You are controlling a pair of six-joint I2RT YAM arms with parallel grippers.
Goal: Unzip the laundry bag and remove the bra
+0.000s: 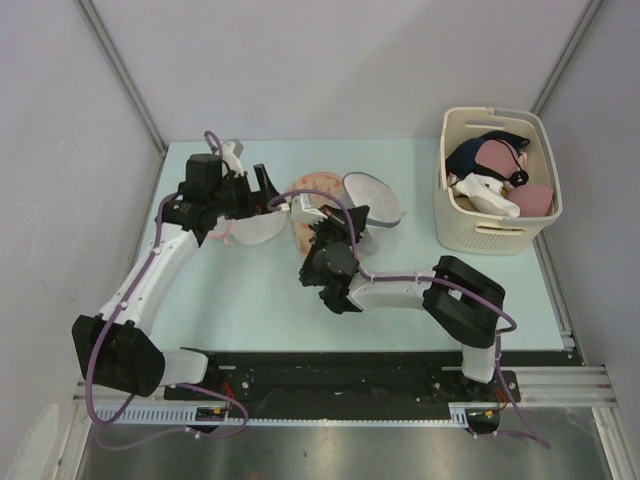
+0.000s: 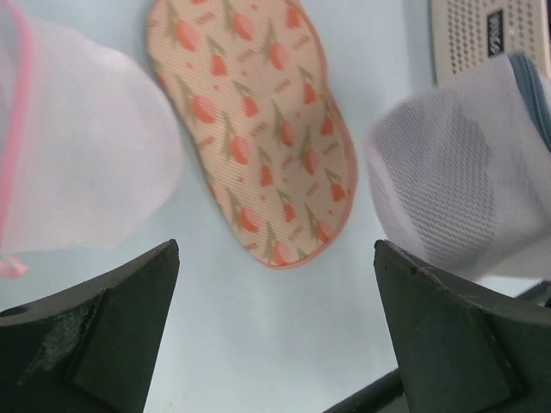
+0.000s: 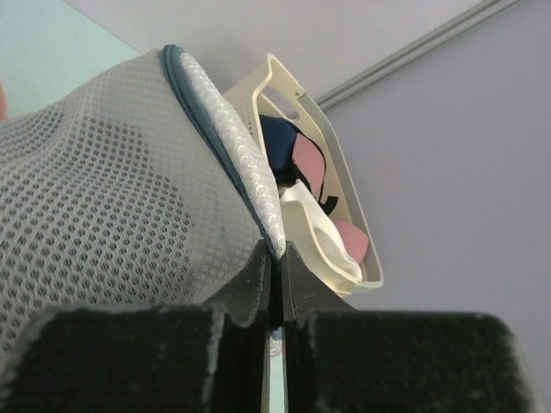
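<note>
Right hand (image 3: 274, 258) pinched shut on blue-trimmed edge of laundry bag (image 3: 112, 172). Left hand (image 2: 275, 251) wide, empty, above counter (image 2: 258, 344). Tulip-print laundry bag lies flat on counter just beside blue-trimmed one. Likely best: hold right pinch firm, bring left hand to held bag's zipper, avoid snagging mesh.

White-shelled left arm (image 1: 150, 275) and right arm (image 1: 395, 293), black joints, purple cables (image 1: 89, 385), scuffed black gripper fingers (image 2: 95, 337).

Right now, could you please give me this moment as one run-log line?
left claw open near floral bag | right claw shut on blue-edged bag rim | floral bag lies on table
</note>
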